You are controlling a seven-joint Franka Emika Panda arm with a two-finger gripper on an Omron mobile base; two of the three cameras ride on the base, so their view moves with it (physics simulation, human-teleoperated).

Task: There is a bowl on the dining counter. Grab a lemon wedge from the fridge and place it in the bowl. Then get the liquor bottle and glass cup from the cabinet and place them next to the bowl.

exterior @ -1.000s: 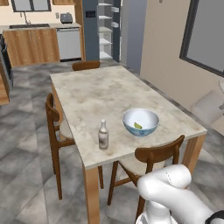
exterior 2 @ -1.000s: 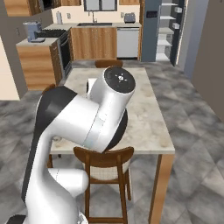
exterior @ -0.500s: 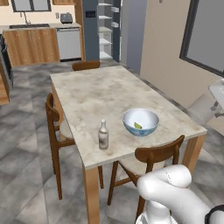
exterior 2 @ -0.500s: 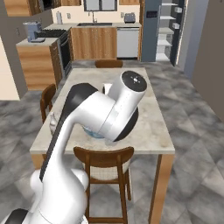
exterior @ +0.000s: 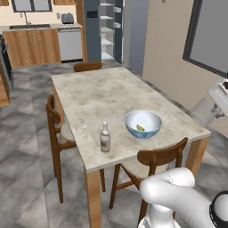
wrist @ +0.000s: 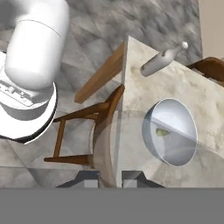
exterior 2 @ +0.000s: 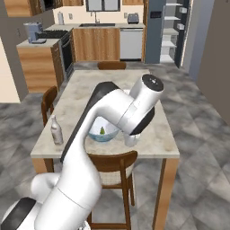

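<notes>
One bowl (exterior: 143, 124) holding one lemon wedge (exterior: 140, 128), one liquor bottle (exterior: 105, 137) to its left; the gripper (wrist: 110, 177) pinches one glass cup (wrist: 103, 153).

A home kitchen with a dining area: wooden base cupboards (exterior: 31, 46), a dishwasher (exterior: 70, 44), a stove (exterior 2: 63, 47), a toaster (exterior: 67, 18) on the worktop, an open fridge (exterior: 104, 29), and a stone-topped dining counter (exterior: 102, 95) ringed by wooden chairs (exterior: 153, 167).
</notes>
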